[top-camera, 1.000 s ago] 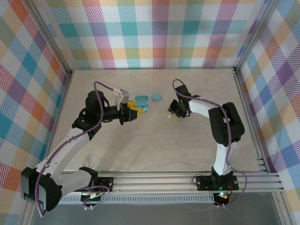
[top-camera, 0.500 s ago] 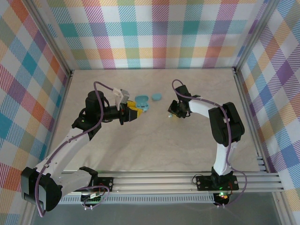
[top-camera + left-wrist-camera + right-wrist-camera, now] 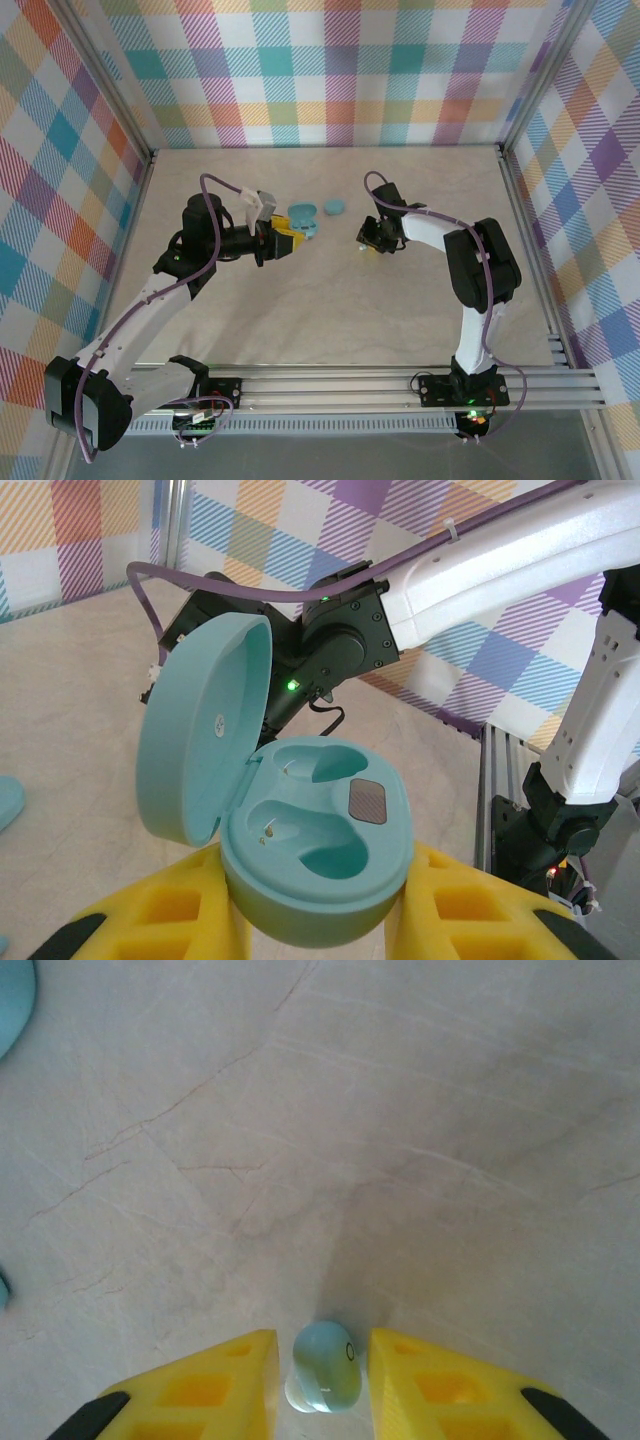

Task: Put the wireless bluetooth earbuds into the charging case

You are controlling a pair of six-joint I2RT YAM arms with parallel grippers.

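Left gripper (image 3: 318, 855): yellow fingers clamped on the base of the charging case (image 3: 320, 810). Its lid (image 3: 205, 730) is hinged open to the left and both wells are showing (a dark patch sits beside the right one).

Right gripper (image 3: 322, 1338): one earbud (image 3: 326, 1368) sits between the fingers, low over the table (image 3: 400, 1110). There are slivers of gap either side, so I cannot tell whether it is pinched.

A second teal case (image 3: 335, 207) lies on the table beyond the two grippers.

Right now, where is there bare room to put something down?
Bare: the table between the arms, and its strip by the back wall. Crowded: the middle, where the left claw holds an open case beside a second case and the right claw has an earbud between its fingers.
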